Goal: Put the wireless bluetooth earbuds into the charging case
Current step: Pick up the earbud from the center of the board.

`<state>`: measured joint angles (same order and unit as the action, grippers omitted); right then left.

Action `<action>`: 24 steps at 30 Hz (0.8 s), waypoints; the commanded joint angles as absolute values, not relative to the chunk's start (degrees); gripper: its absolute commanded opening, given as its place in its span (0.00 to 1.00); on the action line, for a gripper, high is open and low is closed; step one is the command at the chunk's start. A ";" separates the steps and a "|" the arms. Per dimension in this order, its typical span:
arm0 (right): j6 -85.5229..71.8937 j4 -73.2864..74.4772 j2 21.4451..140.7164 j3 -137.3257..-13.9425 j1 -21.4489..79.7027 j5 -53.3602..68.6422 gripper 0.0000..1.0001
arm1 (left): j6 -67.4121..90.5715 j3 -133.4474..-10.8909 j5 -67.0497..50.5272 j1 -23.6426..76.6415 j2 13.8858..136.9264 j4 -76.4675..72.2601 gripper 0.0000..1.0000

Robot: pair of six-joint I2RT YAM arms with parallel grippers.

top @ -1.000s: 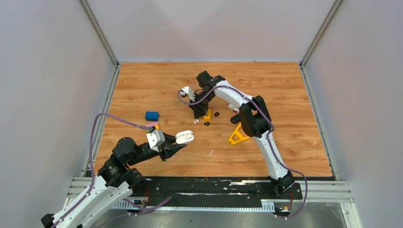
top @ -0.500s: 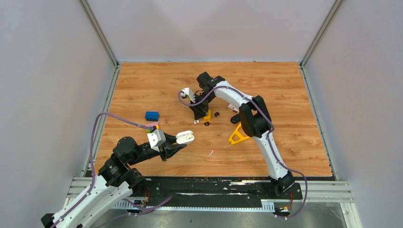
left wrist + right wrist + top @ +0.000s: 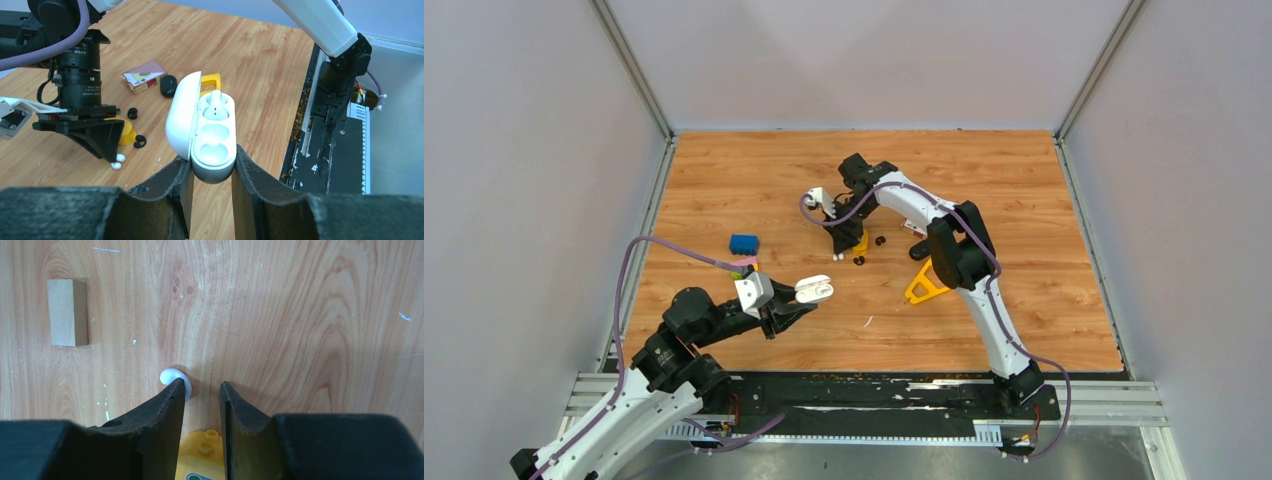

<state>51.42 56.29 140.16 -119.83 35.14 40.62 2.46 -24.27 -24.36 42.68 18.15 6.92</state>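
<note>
Currently | your left gripper [image 3: 211,166] clamps the open charging case [image 3: 212,142] | one white earbud [image 3: 216,102] seated, second well empty | right gripper [image 3: 202,390] narrowly parted, holding nothing, loose white bud [image 3: 170,376] at one fingertip, partly inside the gap

The charging case [image 3: 210,135] sits between the fingers [image 3: 250,190] of the left gripper [image 3: 212,160], lid swung left, with one earbud [image 3: 216,102] in its far socket. On the surface [image 3: 1024,200], a loose earbud [image 3: 172,376] lies at the tip of one finger of the right gripper [image 3: 202,385], partly inside the gap, with a small block [image 3: 67,312] well apart to its left. In the top view, two further earbuds [image 3: 859,260] lie just right of that gripper.
</note>
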 commanded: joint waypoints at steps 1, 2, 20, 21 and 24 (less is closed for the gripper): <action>53.53 60.74 138.15 -119.27 35.46 40.58 0.32 | 2.11 -25.90 -24.79 42.71 18.40 5.55 0.00; 53.60 61.11 138.05 -119.30 35.46 40.52 0.32 | 2.13 -25.88 -24.83 42.71 18.40 5.52 0.00; 51.64 64.89 137.58 -119.89 35.50 41.60 0.24 | 2.02 -25.84 -24.52 42.71 18.33 5.56 0.00; 51.60 65.16 137.61 -119.88 35.47 41.76 0.20 | 2.02 -25.84 -24.51 42.71 18.24 5.54 0.00; 51.51 66.12 137.54 -120.05 35.45 42.50 0.12 | 2.04 -25.84 -24.52 42.71 18.20 5.53 0.00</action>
<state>51.29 60.90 139.92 -119.83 35.14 41.58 2.44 -24.27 -24.34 42.68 18.17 6.98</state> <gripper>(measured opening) 0.160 0.365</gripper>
